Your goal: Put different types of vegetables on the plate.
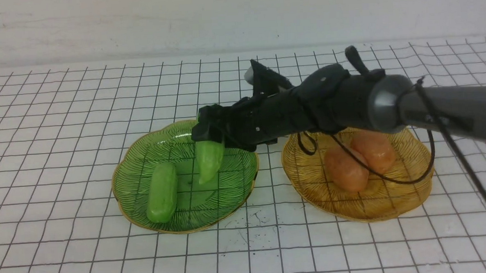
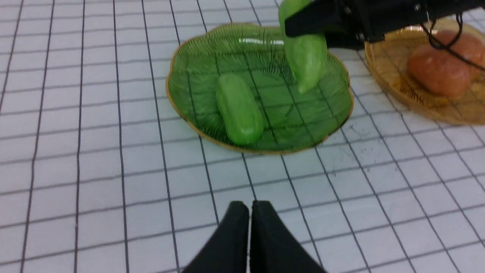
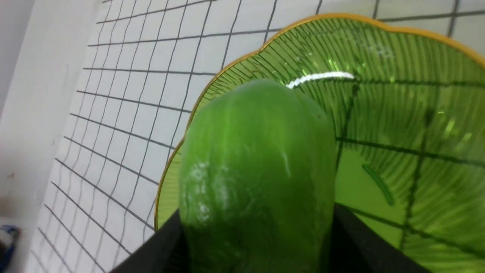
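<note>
My right gripper (image 1: 208, 132) is shut on the paler green gourd (image 1: 209, 161), which hangs point down over the green plate (image 1: 229, 194). The gourd (image 3: 257, 178) fills the right wrist view between both fingers (image 3: 363, 246). A bright green cucumber (image 1: 162, 192) lies on the green plate's left side, and the left wrist view shows the cucumber (image 2: 238, 109) too. Two orange-brown potatoes (image 1: 345, 169) (image 1: 374, 147) rest on the amber plate (image 1: 377, 206) to the right, partly behind my right arm. My left gripper (image 2: 249, 212) is shut and empty, over the grid near the front.
A white mat with a black grid (image 1: 62, 119) covers the table. A white wall (image 1: 139, 22) runs behind it. My right arm (image 1: 430, 103) and its dangling cable (image 1: 413, 174) cross above the amber plate.
</note>
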Robot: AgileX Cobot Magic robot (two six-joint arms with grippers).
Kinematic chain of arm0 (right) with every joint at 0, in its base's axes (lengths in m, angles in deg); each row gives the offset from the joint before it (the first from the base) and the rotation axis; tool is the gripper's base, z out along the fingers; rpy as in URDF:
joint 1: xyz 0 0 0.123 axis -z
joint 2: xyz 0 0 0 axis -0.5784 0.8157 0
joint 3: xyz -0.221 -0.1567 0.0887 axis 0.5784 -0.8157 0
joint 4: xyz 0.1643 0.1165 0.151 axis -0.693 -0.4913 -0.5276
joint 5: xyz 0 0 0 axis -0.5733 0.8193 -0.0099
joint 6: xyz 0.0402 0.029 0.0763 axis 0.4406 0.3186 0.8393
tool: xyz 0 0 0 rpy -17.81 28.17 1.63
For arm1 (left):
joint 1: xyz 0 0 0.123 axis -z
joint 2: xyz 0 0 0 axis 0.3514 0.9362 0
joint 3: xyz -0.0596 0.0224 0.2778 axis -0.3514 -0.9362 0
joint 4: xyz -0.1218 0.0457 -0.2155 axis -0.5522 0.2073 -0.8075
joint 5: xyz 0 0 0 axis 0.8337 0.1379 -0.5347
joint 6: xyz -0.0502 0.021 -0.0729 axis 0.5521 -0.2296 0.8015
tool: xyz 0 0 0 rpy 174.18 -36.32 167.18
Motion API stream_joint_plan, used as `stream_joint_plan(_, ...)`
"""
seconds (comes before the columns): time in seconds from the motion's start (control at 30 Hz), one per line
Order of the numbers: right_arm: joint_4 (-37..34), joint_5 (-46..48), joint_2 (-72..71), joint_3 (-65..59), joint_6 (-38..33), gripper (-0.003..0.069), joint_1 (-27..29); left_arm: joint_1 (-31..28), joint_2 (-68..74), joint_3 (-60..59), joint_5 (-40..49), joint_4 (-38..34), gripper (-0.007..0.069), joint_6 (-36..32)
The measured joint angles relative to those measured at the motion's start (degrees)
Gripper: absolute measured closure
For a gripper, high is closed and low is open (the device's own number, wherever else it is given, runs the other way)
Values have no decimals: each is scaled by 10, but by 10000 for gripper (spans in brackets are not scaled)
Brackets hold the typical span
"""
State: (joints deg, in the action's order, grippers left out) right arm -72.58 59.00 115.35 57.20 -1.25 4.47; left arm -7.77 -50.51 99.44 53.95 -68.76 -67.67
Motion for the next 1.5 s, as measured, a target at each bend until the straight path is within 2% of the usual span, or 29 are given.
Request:
stream_joint_plan(0.1, -3, 47, 25, 31, 31, 218, 5, 0, -5, 0, 33, 1, 632, 0)
stream_joint_plan(0.2, 32, 94, 43, 67, 72, 105, 12, 0, -5, 0, 51, 1, 632, 0)
stream_joint_plan(0.3, 58, 121, 43, 82, 103, 62, 23, 0, -5, 0, 49, 1, 632, 0)
stream_joint_plan(0.4, 73, 176, 43, 107, 135, 53, 45, 0, -5, 0, 44, 1, 632, -1)
stream_joint_plan(0.5, 92, 271, 40, 140, 147, 118, 81, 0, -5, 0, 44, 1, 632, -2)
stream_joint_plan(0.57, 125, 327, 22, 161, 162, 227, 102, 0, -5, 0, 44, 1, 632, -2)
stream_joint_plan(0.6, 143, 338, 11, 167, 171, 265, 107, 0, -5, 0, 44, 1, 632, -2)
stream_joint_plan(0.67, 188, 350, -19, 179, 188, 394, 119, 0, -5, 0, 43, 1, 632, -2)
stream_joint_plan(0.73, 280, 359, -79, 188, 211, 566, 129, 0, -5, 0, 43, 1, 632, -2)
stream_joint_plan(0.83, 403, 369, -160, 189, 248, 647, 132, 0, -5, 0, 43, 2, 632, -2)
stream_joint_plan(1.03, 591, 383, -312, 185, 318, 671, 133, 0, -5, 0, 41, 2, 632, -2)
stream_joint_plan(1.07, 596, 383, -312, 185, 318, 671, 133, 0, -5, 0, 41, 2, 632, -2)
stream_joint_plan(1.17, 671, 384, -413, 145, 374, 673, 133, 0, -5, 0, 26, 2, 632, -2)
stream_joint_plan(1.3, 758, 381, -568, 24, 428, 673, 133, 0, -5, -1, 2, 2, 632, -2)
stream_joint_plan(1.33, 758, 379, -576, 24, 430, 673, 133, 0, -5, -1, -1, 2, 632, -2)
stream_joint_plan(1.37, 771, 366, -610, -18, 437, 673, 133, 0, -5, -1, -7, 2, 632, -2)
stream_joint_plan(1.5, 823, 182, -810, -249, 476, 673, 133, 0, -5, -1, -73, 2, 632, -2)
